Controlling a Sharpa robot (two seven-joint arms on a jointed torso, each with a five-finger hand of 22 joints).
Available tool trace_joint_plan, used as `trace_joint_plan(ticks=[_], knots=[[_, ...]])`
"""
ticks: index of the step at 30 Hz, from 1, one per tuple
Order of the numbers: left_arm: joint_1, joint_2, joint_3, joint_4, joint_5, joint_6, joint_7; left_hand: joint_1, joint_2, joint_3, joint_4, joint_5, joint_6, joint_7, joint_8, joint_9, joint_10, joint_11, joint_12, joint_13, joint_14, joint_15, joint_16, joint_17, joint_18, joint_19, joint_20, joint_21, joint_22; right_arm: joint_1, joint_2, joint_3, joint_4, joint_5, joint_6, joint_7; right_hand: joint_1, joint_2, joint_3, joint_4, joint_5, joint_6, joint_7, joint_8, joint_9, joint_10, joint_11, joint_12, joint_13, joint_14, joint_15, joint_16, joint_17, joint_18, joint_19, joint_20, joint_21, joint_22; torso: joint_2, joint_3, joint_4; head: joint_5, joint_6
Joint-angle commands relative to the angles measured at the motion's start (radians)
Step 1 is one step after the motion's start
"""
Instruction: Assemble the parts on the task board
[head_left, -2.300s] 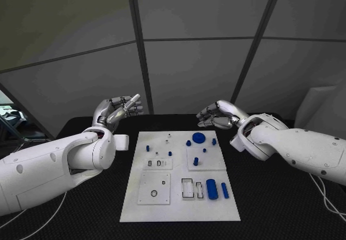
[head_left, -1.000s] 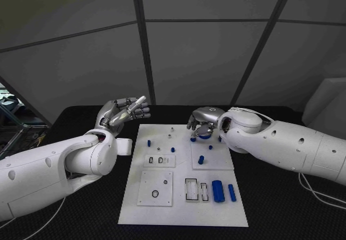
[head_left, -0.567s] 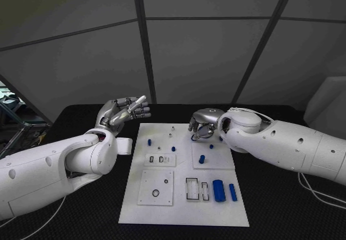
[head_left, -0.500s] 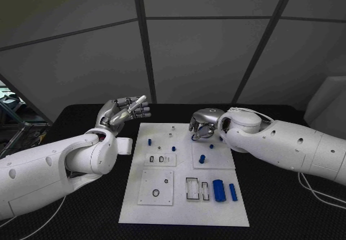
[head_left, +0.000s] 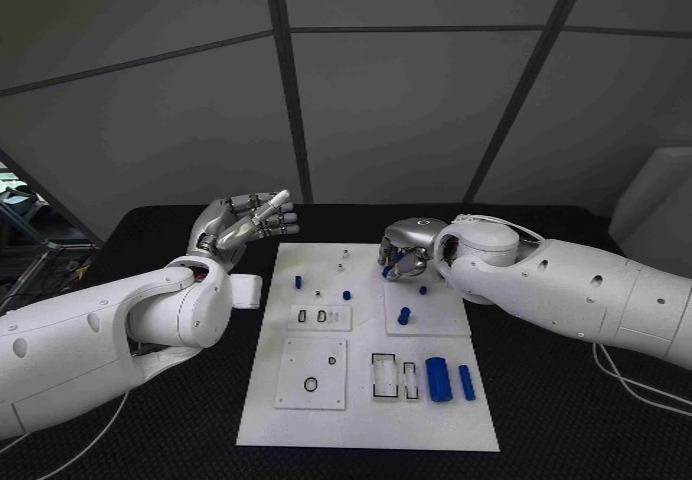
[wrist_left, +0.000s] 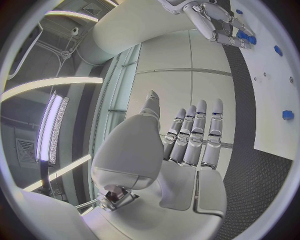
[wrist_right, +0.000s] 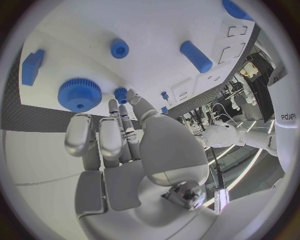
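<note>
**Right hand poised over the gears at the far end of the board**

Black tabletop (head_left: 173, 440) carries the white task board (head_left: 368, 420), backed by grey wall panels. Blue parts lie scattered across the board: a large gear (wrist_right: 79, 94) and a small gear (wrist_right: 121, 94) at its far end, a short peg (head_left: 404, 317) standing mid-board, and two cylinders (head_left: 438, 380) lying side by side near the front right.

The right hand (head_left: 407, 255) hangs over the board's far edge, fingers extended toward the gears and apart from them — the wrist view shows nothing held, fingertips just beside the small gear. The left hand (head_left: 245, 222) is raised off the board's left side, fingers straight and together, thumb apart, holding nothing.

Judged from this arrangement, the step in hand is the reach for a gear, most likely the small one. The next move calls for lowering the fingers around the gear's toothed rim and closing thumb against finger — without nudging the large gear beside it.
</note>
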Motion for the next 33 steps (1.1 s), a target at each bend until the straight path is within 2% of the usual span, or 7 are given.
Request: trace_joint_plan(ticks=[1,7,10,17,21,24,33], knots=[[0.002,-0.001,0.001,0.001,-0.007,0.005,0.003,0.0,0.009,-0.006,-0.004,-0.006,-0.009,0.024,-0.005,-0.002,-0.008,0.001,-0.006,-0.001,0.001,0.008,-0.005,0.001,0.055,-0.007,-0.001,-0.001,-0.001,0.002,0.001,0.0,0.0,-0.013,0.025,-0.002,-0.001,0.011,0.014,0.0,-0.005,0.014,0.001,0.004,0.002,0.013,0.0,0.005,0.001,0.026,0.002,0.005,0.002,-0.021,0.007,0.0,0.004,0.004,0.002,0.0009,0.0016,0.001,-0.003],[0.003,-0.002,0.001,-0.001,-0.007,0.004,0.003,0.001,0.01,-0.006,-0.005,-0.006,-0.01,0.024,-0.007,-0.002,-0.01,0.001,-0.007,-0.001,0.001,0.009,-0.006,0.001,0.055,-0.007,0.0,-0.001,-0.001,0.002,-0.001,0.0,0.002,-0.019,0.018,-0.003,0.006,0.019,0.059,-0.003,-0.01,0.05,0.003,0.013,0.005,0.04,-0.002,0.006,0.001,0.025,0.0,0.015,0.008,-0.024,0.017,-0.002,0.016,0.024,0.002,0.001,0.0015,0.004,-0.004],[0.003,-0.003,0.001,-0.002,-0.007,0.005,0.002,0.001,0.01,-0.006,-0.005,-0.006,-0.011,0.024,-0.007,-0.002,-0.01,0.001,-0.008,-0.001,0.001,0.009,-0.007,0.001,0.055,-0.007,0.0,-0.001,-0.001,0.002,-0.001,0.0,0.002,-0.024,0.009,-0.003,0.014,0.023,0.089,-0.004,-0.025,0.06,0.002,0.013,0.006,0.047,-0.003,0.004,0.001,0.023,-0.001,0.018,0.007,-0.025,0.021,-0.004,0.021,0.033,0.003,0.0013,0.0015,0.0,-0.002],[0.003,-0.001,0.001,-0.001,-0.007,0.007,0.001,0.005,0.016,-0.005,-0.008,-0.005,-0.011,0.024,-0.008,-0.001,-0.011,0.002,-0.01,-0.001,0.003,0.009,-0.009,0.001,0.056,-0.007,0.0,-0.001,-0.001,0.002,0.003,0.0,0.0,-0.028,-0.01,-0.001,0.025,0.022,0.145,-0.002,-0.048,0.083,0.0,0.015,0.007,0.066,-0.007,0.004,0.002,0.022,-0.004,0.025,0.009,-0.029,0.03,-0.006,0.032,0.053,0.004,0.0007,0.0036,0.001,-0.001],[0.003,-0.001,0.001,-0.001,-0.007,0.007,0.0,0.006,0.017,-0.005,-0.009,-0.006,-0.011,0.024,-0.008,-0.001,-0.011,0.001,-0.011,0.0,0.003,0.009,-0.009,0.001,0.056,-0.007,0.0,0.0,-0.001,0.002,0.008,0.0,-0.004,-0.031,-0.028,0.0,0.025,0.016,0.18,0.0,-0.051,0.09,-0.001,0.013,0.007,0.072,-0.007,0.002,0.003,0.021,-0.004,0.027,0.008,-0.03,0.031,-0.007,0.037,0.06,0.003,0.0008,0.0042,0.001,0.002],[0.003,-0.001,0.001,-0.001,-0.007,0.008,-0.001,0.007,0.018,-0.004,-0.01,-0.005,-0.011,0.023,-0.009,-0.001,-0.011,0.001,-0.011,0.0,0.004,0.009,-0.01,0.002,0.056,-0.007,0.0,0.0,-0.001,0.002,0.007,0.0,-0.001,-0.032,-0.054,0.002,0.021,0.001,0.216,0.001,-0.041,0.093,0.003,0.009,0.006,0.073,-0.006,0.0,0.002,0.021,-0.003,0.032,0.009,-0.031,0.034,-0.006,0.043,0.07,0.003,0.0005,0.0045,0.002,0.003],[0.004,-0.003,0.001,-0.004,-0.007,0.01,-0.004,0.009,0.02,-0.004,-0.012,-0.005,-0.011,0.023,-0.009,-0.001,-0.011,0.001,-0.011,0.0,0.004,0.009,-0.011,0.002,0.056,-0.007,0.0,0.0,-0.001,0.002,-0.023,0.001,0.043,-0.017,-0.111,0.001,0.004,-0.019,0.248,0.012,-0.033,0.096,0.007,0.006,0.006,0.071,-0.003,-0.001,0.002,0.02,-0.001,0.036,0.011,-0.033,0.039,-0.004,0.049,0.081,0.001,0.0008,0.0019,0.006,0.007]])
